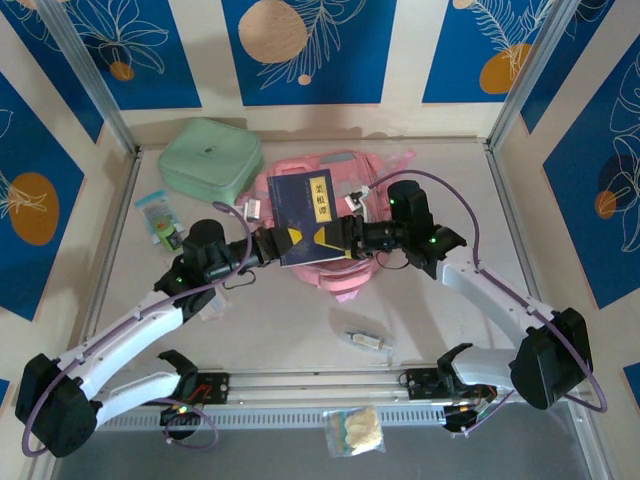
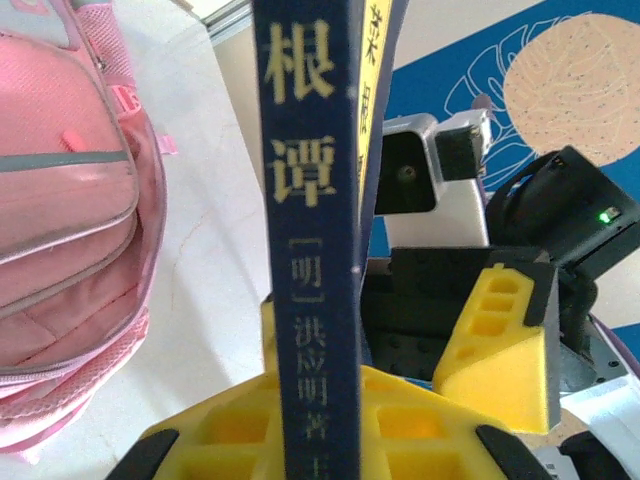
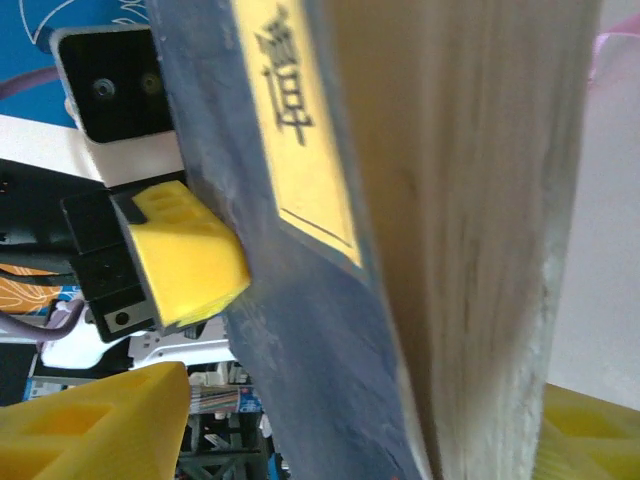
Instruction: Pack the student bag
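- Yellow pads [image 2: 225,435] of the left gripper [image 1: 283,243] are clamped hard on the lower corner of a dark blue book [image 1: 315,215]. In its wrist view the spine [image 2: 305,250] stands pinched between them.
- From that gripper the book reaches toward 1 o'clock, cover facing up. Its long axis runs roughly 12 to 6 in the overhead view.
- The pink bag [image 1: 345,282] lies directly under the book, near the table's middle. It shows past the book's edges at 10, 1 and 5 o'clock. The book hides its mouth, so I cannot tell which way it opens.
- The right gripper [image 1: 350,232] sits at the book's 4 o'clock edge. Its jaws stand apart on either side of the book, with a gap showing beside the cover [image 3: 300,330], and they hold nothing.
- The left arm alone appears to carry the book, so the coming move looks like the right gripper closing on the book, then the left one letting go while it is still held up.
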Robot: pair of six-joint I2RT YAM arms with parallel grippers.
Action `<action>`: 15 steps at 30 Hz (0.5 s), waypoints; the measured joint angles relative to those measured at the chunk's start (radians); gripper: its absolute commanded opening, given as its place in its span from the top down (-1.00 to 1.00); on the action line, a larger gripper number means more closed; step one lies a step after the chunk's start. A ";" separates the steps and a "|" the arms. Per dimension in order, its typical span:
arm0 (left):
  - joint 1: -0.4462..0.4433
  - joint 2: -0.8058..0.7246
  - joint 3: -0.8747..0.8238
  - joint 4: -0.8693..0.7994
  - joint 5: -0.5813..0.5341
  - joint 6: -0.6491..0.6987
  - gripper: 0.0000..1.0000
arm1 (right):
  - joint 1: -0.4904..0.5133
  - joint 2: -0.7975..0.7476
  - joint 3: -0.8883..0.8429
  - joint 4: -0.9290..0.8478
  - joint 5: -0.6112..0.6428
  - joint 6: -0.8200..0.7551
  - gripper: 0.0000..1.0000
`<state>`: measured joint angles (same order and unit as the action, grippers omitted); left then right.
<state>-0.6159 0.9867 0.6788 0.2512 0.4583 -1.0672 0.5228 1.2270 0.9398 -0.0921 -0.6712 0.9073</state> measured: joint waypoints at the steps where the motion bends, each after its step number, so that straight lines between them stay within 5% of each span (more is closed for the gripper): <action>1: 0.000 0.000 0.011 -0.022 -0.006 0.015 1.00 | 0.000 -0.006 0.000 -0.004 0.002 -0.002 -0.22; 9: 0.000 -0.009 0.031 -0.120 -0.038 0.082 1.00 | -0.002 -0.032 0.015 -0.075 0.026 -0.041 0.54; 15: -0.002 -0.008 0.036 -0.149 -0.044 0.113 0.89 | -0.002 -0.032 0.026 -0.140 0.062 -0.064 0.88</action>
<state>-0.6178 0.9791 0.7151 0.1020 0.4141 -0.9543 0.5213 1.1950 0.9657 -0.2321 -0.6090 0.8436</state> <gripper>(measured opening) 0.122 0.093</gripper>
